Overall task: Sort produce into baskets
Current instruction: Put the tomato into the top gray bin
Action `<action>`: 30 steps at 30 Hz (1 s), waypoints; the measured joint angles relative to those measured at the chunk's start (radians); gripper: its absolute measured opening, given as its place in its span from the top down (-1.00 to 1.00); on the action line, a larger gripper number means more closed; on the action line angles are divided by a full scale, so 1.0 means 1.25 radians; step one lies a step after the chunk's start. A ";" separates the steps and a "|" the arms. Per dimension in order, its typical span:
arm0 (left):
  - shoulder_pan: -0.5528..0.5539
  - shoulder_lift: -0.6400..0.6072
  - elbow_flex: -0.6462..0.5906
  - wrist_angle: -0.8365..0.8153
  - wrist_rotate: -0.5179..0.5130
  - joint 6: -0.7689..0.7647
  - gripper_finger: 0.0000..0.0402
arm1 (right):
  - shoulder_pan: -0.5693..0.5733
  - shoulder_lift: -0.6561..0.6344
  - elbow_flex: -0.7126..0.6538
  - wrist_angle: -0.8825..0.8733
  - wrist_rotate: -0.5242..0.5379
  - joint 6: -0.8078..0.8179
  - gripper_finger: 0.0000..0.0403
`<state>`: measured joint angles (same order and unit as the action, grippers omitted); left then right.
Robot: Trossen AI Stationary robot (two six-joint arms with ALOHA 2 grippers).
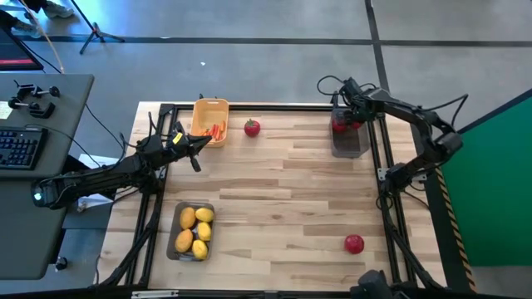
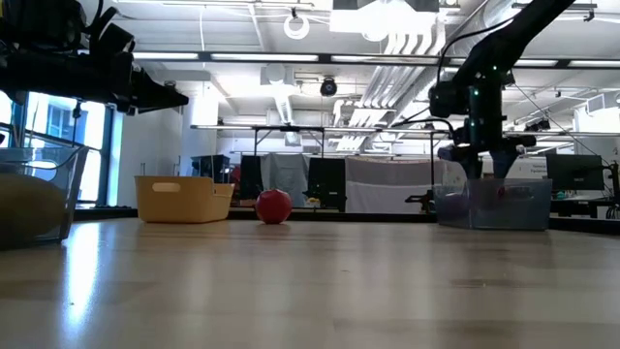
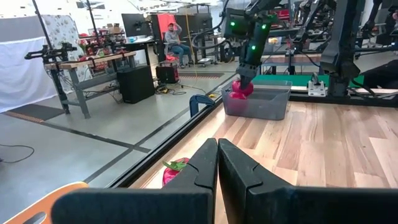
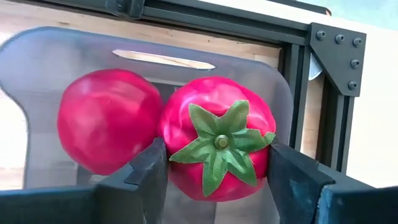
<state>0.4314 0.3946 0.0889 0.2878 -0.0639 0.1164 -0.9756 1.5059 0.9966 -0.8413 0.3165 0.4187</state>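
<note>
Lemons (image 1: 194, 232) fill the grey tray (image 1: 172, 246) at the table's near left, and above it my left gripper (image 1: 194, 154) hangs with its fingers (image 3: 199, 171) pressed shut on nothing, just beside the yellow-orange basket (image 1: 209, 108) holding carrot pieces (image 1: 217, 130). One red fruit (image 1: 252, 127) lies on the wood right of that basket, another (image 1: 354, 243) near the front right. At the far right my right gripper (image 4: 216, 163) sits over the second grey tray (image 1: 350, 146), fingers spread around a green-topped red fruit (image 4: 217, 143) touching another red one (image 4: 109, 127).
</note>
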 joint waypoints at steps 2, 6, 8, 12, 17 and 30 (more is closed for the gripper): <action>0.000 0.000 0.000 0.000 0.000 0.000 1.00 | 0.000 0.005 0.000 0.000 0.006 0.000 -0.06; 0.000 0.000 0.000 0.000 0.000 0.000 1.00 | 0.000 0.007 0.000 0.000 0.016 0.000 -0.24; 0.000 0.000 0.000 0.000 0.000 0.000 1.00 | 0.000 0.007 0.000 0.000 0.018 -0.007 -0.38; 0.000 0.000 0.000 0.000 0.000 -0.005 1.00 | 0.000 0.007 0.003 -0.003 0.018 -0.030 -0.59; 0.000 0.000 0.000 0.000 0.000 -0.006 1.00 | 0.006 0.007 0.037 -0.008 0.019 -0.050 -0.65; 0.000 0.000 0.000 -0.002 0.000 -0.007 1.00 | 0.081 0.007 0.095 -0.196 0.042 -0.038 -0.09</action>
<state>0.4314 0.3946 0.0891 0.2859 -0.0639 0.1081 -0.8739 1.5143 1.1150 -1.0860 0.3692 0.3710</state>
